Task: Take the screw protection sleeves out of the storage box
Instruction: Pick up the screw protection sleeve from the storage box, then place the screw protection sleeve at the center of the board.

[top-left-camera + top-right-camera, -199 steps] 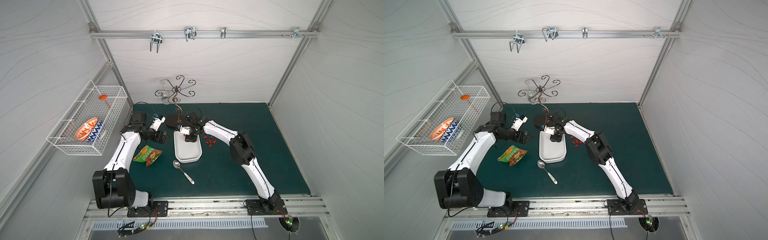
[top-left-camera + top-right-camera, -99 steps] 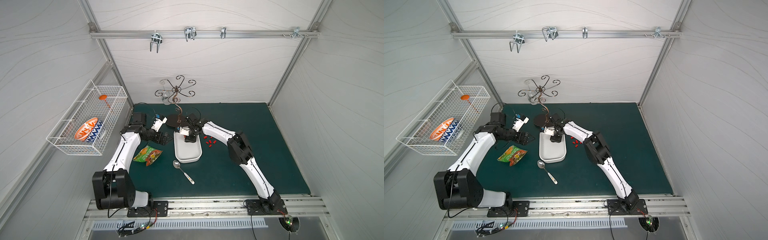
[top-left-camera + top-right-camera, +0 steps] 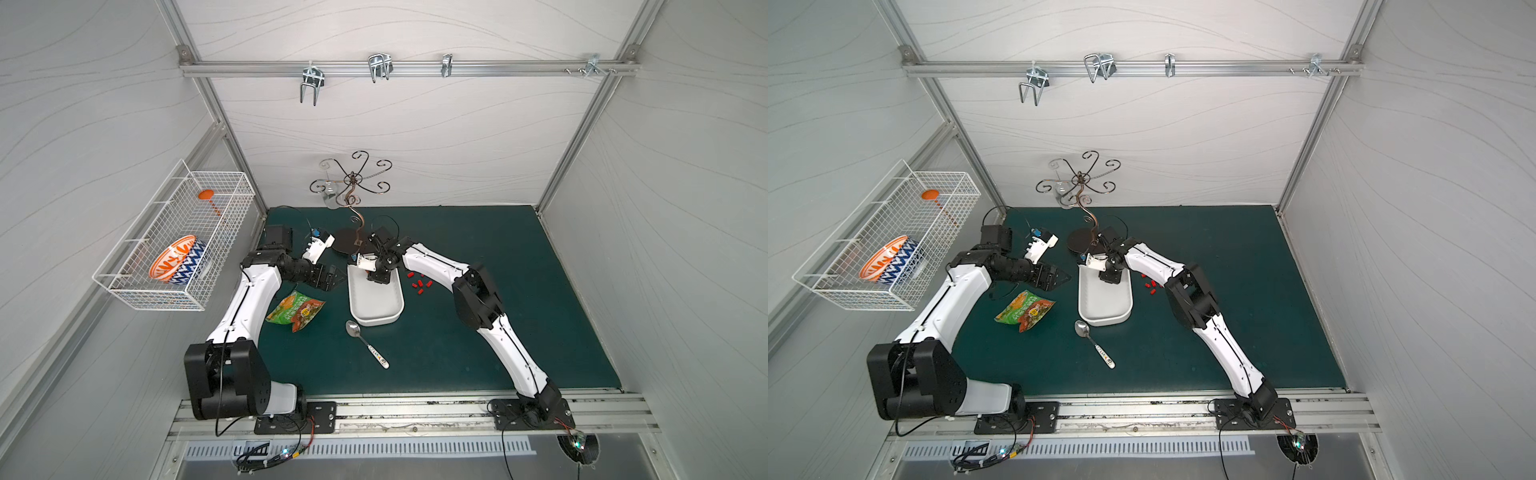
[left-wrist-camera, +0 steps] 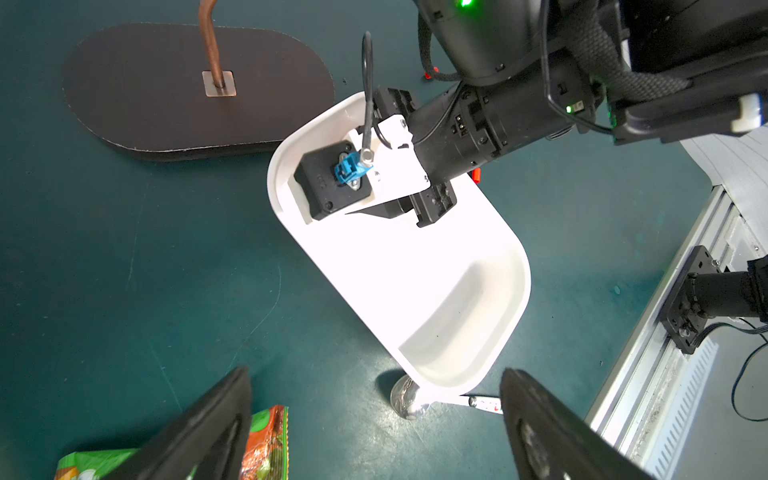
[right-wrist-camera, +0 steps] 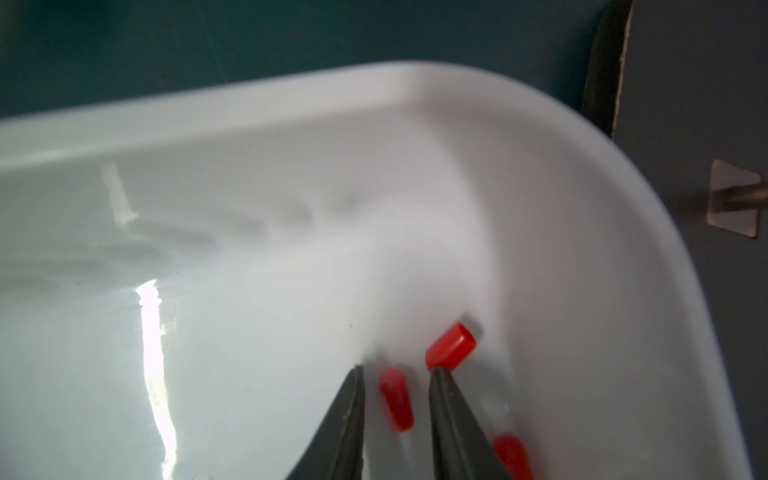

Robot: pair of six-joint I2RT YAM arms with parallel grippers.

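Right arm's elbow is sitting slightly further left than a second ago; the right end effector (image 5: 397, 370) is keeping low over the far end of the storage box (image 3: 376, 322). Its jaws are standing narrowly apart, straddling one screw protection sleeve (image 5: 397, 399) without pinching yet: white floor is showing on both sides of it. They are taking it across its short width, likely because so small a cylinder would squirt out of an endwise pinch. Two more sleeves (image 5: 451, 347) are lying just beside it, one right at a jaw tip, all gathering where the far wall curves.

A loose cluster of red sleeves (image 3: 419, 286) is lying on the bench (image 3: 561, 249) just right of the box, probably dropped there to keep each carry short.

Left end effector (image 4: 374, 432) is hanging fully released and empty, left of the box near the snack packet (image 3: 296, 309), apparently parking clear so the right arm is working unobstructed.
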